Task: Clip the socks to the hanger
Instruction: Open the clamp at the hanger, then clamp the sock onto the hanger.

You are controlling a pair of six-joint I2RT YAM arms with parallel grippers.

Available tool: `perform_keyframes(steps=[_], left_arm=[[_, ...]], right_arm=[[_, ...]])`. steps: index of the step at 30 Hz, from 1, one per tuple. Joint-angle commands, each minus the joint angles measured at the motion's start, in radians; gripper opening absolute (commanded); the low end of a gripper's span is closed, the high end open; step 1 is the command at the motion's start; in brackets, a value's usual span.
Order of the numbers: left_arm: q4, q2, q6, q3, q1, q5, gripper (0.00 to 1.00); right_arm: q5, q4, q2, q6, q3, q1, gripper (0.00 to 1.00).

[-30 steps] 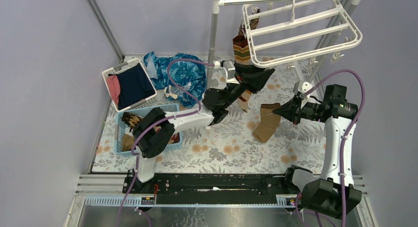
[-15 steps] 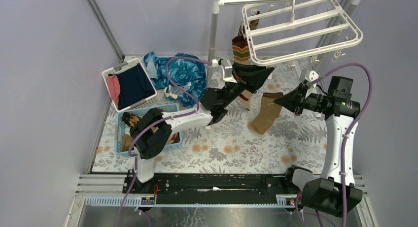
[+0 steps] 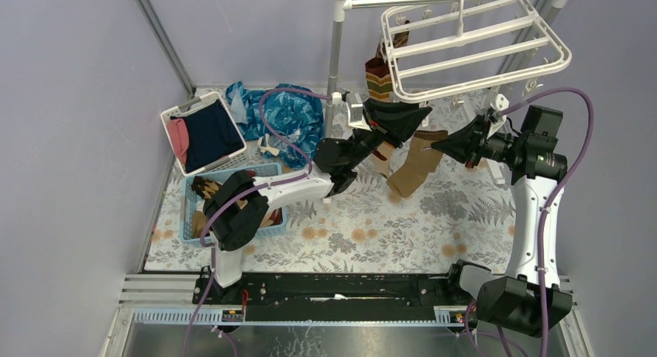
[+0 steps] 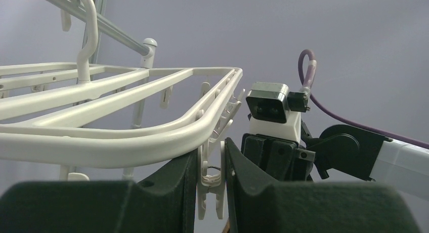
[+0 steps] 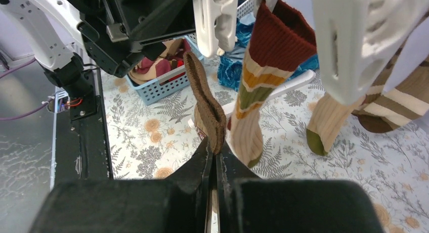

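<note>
The brown sock dangles above the desk. Its top edge is pinched between the right fingers, which are pressed together on it. It sits just below the edge of the hanger, near a white clip. The left fingers stand narrowly apart, closed on that clip from both sides. A striped sock hangs alongside.

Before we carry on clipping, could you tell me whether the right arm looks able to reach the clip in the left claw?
Probably yes. The right claw, shut on the brown sock, holds its upper end close beneath the clip that the left claw pinches, with nothing visible between them.
</note>
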Motion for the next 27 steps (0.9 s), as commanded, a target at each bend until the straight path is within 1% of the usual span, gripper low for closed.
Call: perform_keyframes(steps=[1,8,16,21,27], left_arm=[[0.062,-0.01,-0.011,0.003,0.001,0.012,0.25],[0.067,-0.012,-0.018,0.001,0.003,0.023,0.25],[0.075,-0.015,-0.027,-0.007,0.006,0.03,0.25],[0.085,-0.011,-0.036,-0.01,0.011,0.03,0.25],[0.085,-0.015,-0.039,-0.007,0.013,0.034,0.25]], right_arm=[[-0.051,0.072,0.003,0.087,0.045,0.027,0.04],[-0.037,0.129,0.009,0.143,0.056,0.051,0.04],[-0.025,0.222,0.013,0.242,0.039,0.055,0.04],[-0.033,0.226,0.014,0.247,0.039,0.058,0.04],[-0.033,0.232,-0.003,0.239,-0.035,0.064,0.04]])
